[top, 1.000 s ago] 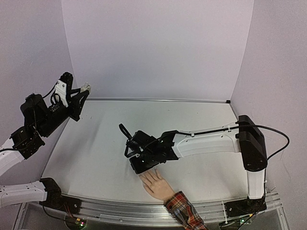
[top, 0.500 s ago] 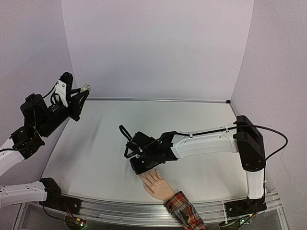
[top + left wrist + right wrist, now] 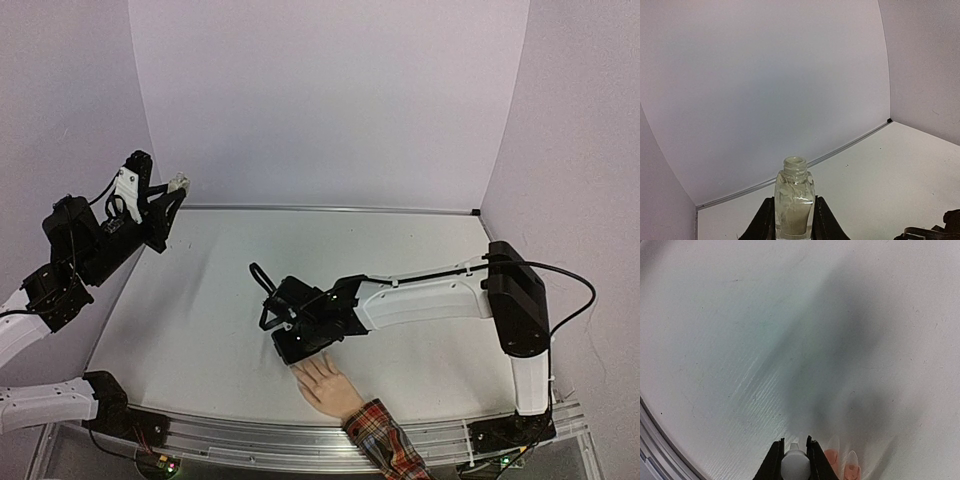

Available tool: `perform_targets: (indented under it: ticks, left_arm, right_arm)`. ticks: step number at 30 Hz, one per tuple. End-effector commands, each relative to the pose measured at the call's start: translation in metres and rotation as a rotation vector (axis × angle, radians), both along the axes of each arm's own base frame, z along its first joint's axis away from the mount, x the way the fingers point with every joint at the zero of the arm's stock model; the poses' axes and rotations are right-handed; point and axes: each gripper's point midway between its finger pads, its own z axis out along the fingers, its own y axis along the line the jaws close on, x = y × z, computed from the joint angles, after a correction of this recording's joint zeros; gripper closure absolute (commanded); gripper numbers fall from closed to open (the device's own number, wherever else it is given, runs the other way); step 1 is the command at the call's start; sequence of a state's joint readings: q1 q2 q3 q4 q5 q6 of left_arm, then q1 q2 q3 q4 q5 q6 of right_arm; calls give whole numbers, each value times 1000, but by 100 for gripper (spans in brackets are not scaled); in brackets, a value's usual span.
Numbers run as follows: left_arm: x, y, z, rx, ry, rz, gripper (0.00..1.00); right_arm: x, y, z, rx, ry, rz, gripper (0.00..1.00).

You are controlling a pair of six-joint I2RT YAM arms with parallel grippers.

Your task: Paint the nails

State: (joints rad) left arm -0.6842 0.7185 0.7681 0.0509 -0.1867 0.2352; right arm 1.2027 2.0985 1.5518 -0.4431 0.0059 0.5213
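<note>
On the table the mannequin hand is laid at 6 o'clock, its long axis pointed toward 11 o'clock. The open bottle is clamped aloft at 9 o'clock by the left gripper. A white brush cap is pinched by the right gripper just beside the nails (pale, no coat discernible), so painting is judged barely begun.

table: white | mannequin hand: lying at near edge

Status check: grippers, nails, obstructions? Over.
Left gripper shut on open polish bottle, held high far left. Right gripper shut on white cap, at the nails. No obstruction seen.
</note>
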Motion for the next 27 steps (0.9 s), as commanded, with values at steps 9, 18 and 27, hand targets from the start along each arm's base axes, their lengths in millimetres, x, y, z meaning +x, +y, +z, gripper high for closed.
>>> perform_targets:
  ticks: [9,18,27]
  left_arm:
    - [-2,5,12,-35,-32,12,100]
    - [-2,5,11,-33,-31,12,100]
    - [1,3,11,-44,-21,10,100]
  right_arm:
    - [4,12,0,20,14,12,100]
    - [12,15,-1,22,9,4,100]
    - [47,22,50,99,-93,-35,100]
